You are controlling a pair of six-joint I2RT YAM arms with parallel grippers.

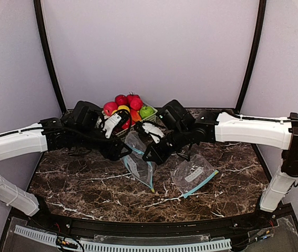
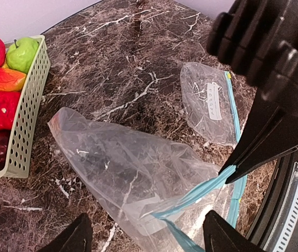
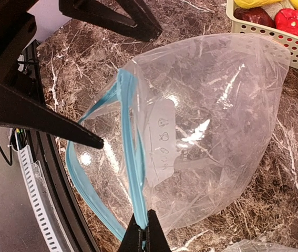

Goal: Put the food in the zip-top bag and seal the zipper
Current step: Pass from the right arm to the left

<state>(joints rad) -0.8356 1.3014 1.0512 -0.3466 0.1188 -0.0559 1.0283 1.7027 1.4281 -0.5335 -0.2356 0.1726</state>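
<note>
Spotter: Now, your right claw point(image 3: 141, 233) is pressed together on the blue zipper point(image 3: 130, 131) of the zip-top bag point(image 3: 217, 105) and holds that lip up off the desk point(image 1: 85, 184). Your left claw point(image 2: 149, 231) is spread, one finger either side of the bag's mouth, and grips nothing that shows.

Operator: And the food?

Spotter: All the food point(image 1: 135, 103) sits in the basket point(image 2: 32, 94) at the middle of the desk's far edge. The bag's long axis runs from the mouth at your claws to its closed end, which points at the basket. So the mouth faces away from the food, toward the near edge.

Operator: Which arm goes?

Spotter: The left, I'd judge: it's free, and the basket is near it. The marble-patterned top looks slick. A second bag point(image 1: 193, 176) lies flat right of centre, apart from yours. Room between your arms is tight.
</note>
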